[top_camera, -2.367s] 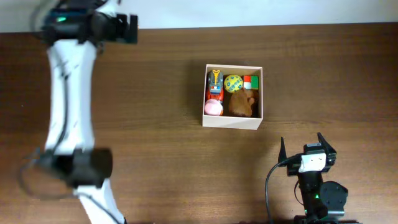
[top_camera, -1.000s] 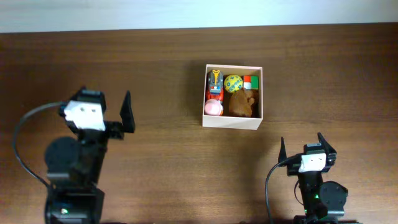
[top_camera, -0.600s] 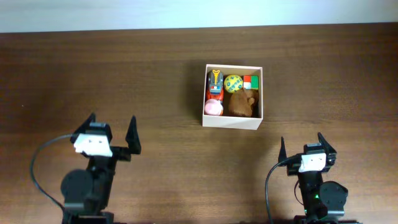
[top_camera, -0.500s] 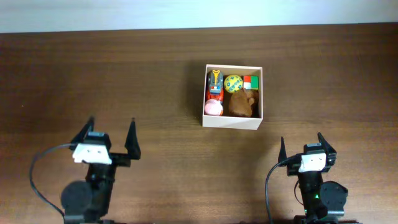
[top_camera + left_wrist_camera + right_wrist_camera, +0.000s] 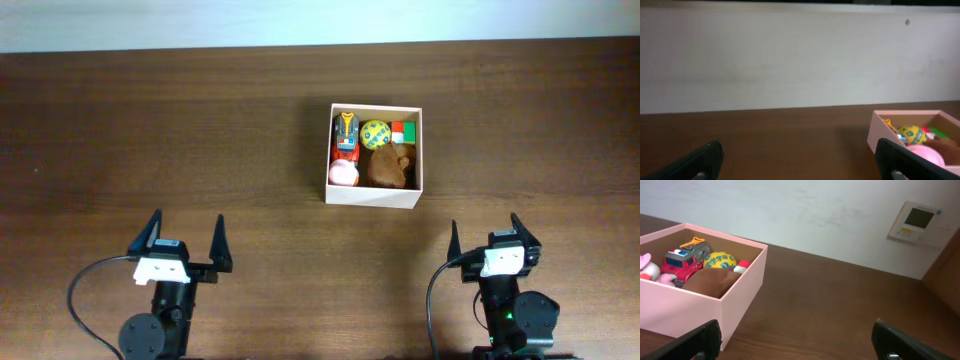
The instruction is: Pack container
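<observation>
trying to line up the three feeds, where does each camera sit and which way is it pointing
Overhead: fixed above, looking straight down on the brown wooden table; both open grippers, left gripper and right gripper, at the near edge.
Left wrist: low on the left arm, facing the white wall across the table; its fingertips in the bottom corners.
Right wrist: low on the right arm, facing the wall too; its fingertips likewise.
Shared: all three show the small square white-walled box holding a yellow ball.
</observation>
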